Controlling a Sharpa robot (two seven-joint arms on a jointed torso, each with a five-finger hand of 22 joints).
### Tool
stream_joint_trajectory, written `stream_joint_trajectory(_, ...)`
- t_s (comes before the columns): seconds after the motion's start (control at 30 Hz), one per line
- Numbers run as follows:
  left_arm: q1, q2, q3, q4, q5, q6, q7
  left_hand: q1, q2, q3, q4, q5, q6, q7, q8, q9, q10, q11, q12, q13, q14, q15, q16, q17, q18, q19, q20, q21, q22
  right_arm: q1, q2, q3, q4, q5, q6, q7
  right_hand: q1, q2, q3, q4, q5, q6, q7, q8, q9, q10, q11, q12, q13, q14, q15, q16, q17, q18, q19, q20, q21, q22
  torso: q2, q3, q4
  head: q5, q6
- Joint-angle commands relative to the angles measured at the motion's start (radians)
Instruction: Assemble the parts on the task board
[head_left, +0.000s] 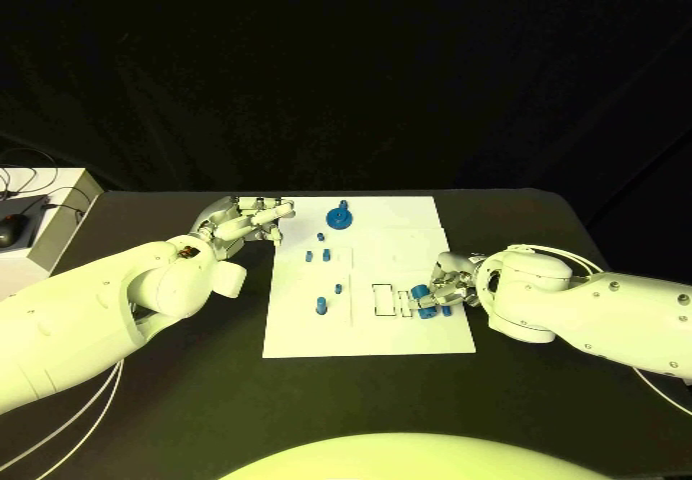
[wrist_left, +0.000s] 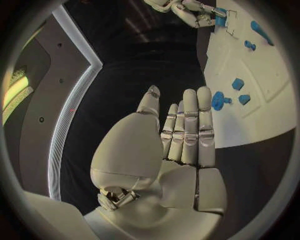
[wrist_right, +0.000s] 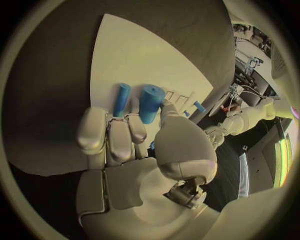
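Right hand (head_left: 450, 285) sits at the right part of the white board (head_left: 368, 335), fingers curled around a short blue cylinder (wrist_right: 150, 103). In the right wrist view the cylinder is pinched between thumb and fingertips, its long axis pointing away from the palm and out over the board. A thinner blue pin (wrist_right: 122, 99) lies flat on the board just beside it, roughly parallel and touching the fingertips; it is probably not gripped, though the view is too tight to be sure.

Key relation: the rectangular slots (head_left: 382, 300) are just to the left of the held cylinder, between the hand and the small blue pegs (head_left: 329, 296) standing mid-board. The right hand is far nearer to them than the left.

Left hand (head_left: 248, 220) rests at the board's far left edge, fingers straight and together, holding nothing. A round blue knob (head_left: 339, 217) stands near the far edge, beyond that hand's fingertips.
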Motion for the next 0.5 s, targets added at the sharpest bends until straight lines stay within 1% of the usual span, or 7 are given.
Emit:
stream_joint_trajectory(0.03, -0.001, 0.0, 0.001, 0.003, 0.0, 0.018, 0.002, -0.01, 0.002, -0.001, 0.003, -0.004, -0.007, -0.001, -0.001, 0.001, -0.001, -0.002, 0.001, 0.001, -0.004, 0.002, -0.004, -0.001, 0.01, -0.001, -0.003, -0.003, -0.001, -0.01, 0.002, -0.007, -0.008, 0.01, 0.002, -0.002, 0.02, 0.029, -0.001, -0.02, 0.061, -0.005, -0.001, 0.0, -0.004, -0.008, -0.003, -0.001, 0.043, 0.003, -0.001, -0.001, 0.001, -0.007, 0.075, -0.005, -0.005, 0.126, 0.0, 0.0, 0.0, 0.001, 0.0)
stream_joint_trajectory(0.1, -0.001, -0.001, 0.001, 0.003, 0.0, 0.018, 0.001, -0.01, 0.002, -0.001, 0.003, -0.004, -0.007, -0.001, -0.001, 0.001, -0.001, -0.002, 0.001, 0.001, -0.004, 0.002, -0.004, -0.001, 0.01, -0.001, -0.003, -0.003, -0.001, -0.01, 0.001, -0.007, -0.006, 0.036, -0.014, 0.004, 0.017, 0.033, -0.006, -0.027, 0.088, -0.005, -0.001, 0.001, -0.004, -0.008, -0.003, -0.002, 0.043, 0.004, -0.001, -0.001, 0.001, -0.007, 0.075, -0.005, -0.003, 0.126, 0.0, 0.0, -0.0001, 0.002, -0.001)
stream_joint_trajectory(0.17, -0.001, -0.001, 0.001, 0.003, 0.0, 0.018, 0.001, -0.009, 0.003, 0.0, 0.003, -0.004, -0.006, -0.001, -0.001, 0.001, -0.001, -0.002, 0.001, 0.001, -0.004, 0.002, -0.004, -0.001, 0.01, -0.001, -0.003, -0.003, -0.001, -0.011, -0.001, -0.007, -0.003, 0.066, -0.029, 0.009, 0.022, 0.036, -0.005, -0.033, 0.128, -0.004, -0.003, 0.002, -0.003, -0.007, -0.004, -0.002, 0.042, 0.004, -0.002, -0.001, 0.001, -0.008, 0.075, -0.006, -0.002, 0.127, 0.0, 0.0002, 0.0001, 0.003, -0.001)
stream_joint_trajectory(0.27, -0.001, -0.001, 0.001, 0.003, 0.0, 0.019, 0.0, -0.009, 0.003, 0.0, 0.003, -0.004, -0.006, -0.001, -0.001, 0.001, -0.001, -0.002, 0.001, 0.001, -0.004, 0.002, -0.004, -0.001, 0.01, -0.001, -0.003, -0.003, -0.001, -0.011, -0.007, -0.007, 0.006, 0.128, -0.059, 0.017, 0.039, 0.045, 0.001, -0.055, 0.163, -0.002, -0.007, 0.007, -0.001, -0.007, -0.007, -0.004, 0.041, 0.004, -0.004, -0.001, 0.002, -0.009, 0.075, -0.007, 0.001, 0.128, 0.0, 0.0007, -0.0002, 0.005, -0.001)
stream_joint_trajectory(0.4, -0.001, -0.002, 0.001, 0.003, 0.0, 0.019, -0.001, -0.008, 0.004, 0.0, 0.002, -0.004, -0.006, -0.001, -0.001, 0.001, -0.002, -0.002, 0.001, 0.001, -0.004, 0.002, -0.004, -0.001, 0.011, 0.0, -0.003, -0.003, -0.001, -0.008, -0.018, -0.007, 0.024, 0.205, -0.096, 0.023, 0.042, 0.055, 0.005, -0.074, 0.182, -0.003, -0.008, 0.009, 0.0, -0.007, -0.009, -0.006, 0.039, 0.004, -0.006, -0.002, 0.001, -0.01, 0.075, -0.009, 0.0, 0.128, 0.001, 0.001, -0.0004, 0.006, -0.001)
stream_joint_trajectory(0.5, -0.001, -0.002, 0.001, 0.002, 0.0, 0.02, -0.002, -0.008, 0.004, 0.0, 0.002, -0.004, -0.006, -0.001, -0.001, 0.001, -0.002, -0.002, 0.001, 0.001, -0.004, 0.002, -0.004, -0.001, 0.011, 0.0, -0.003, -0.003, -0.001, 0.0, -0.027, -0.006, 0.037, 0.243, -0.117, 0.024, 0.04, 0.058, 0.006, -0.081, 0.186, -0.003, -0.009, 0.009, 0.0, -0.007, -0.009, -0.007, 0.039, 0.004, -0.006, -0.002, 0.001, -0.01, 0.075, -0.01, 0.0, 0.128, 0.0, 0.0007, -0.0007, 0.006, -0.001)
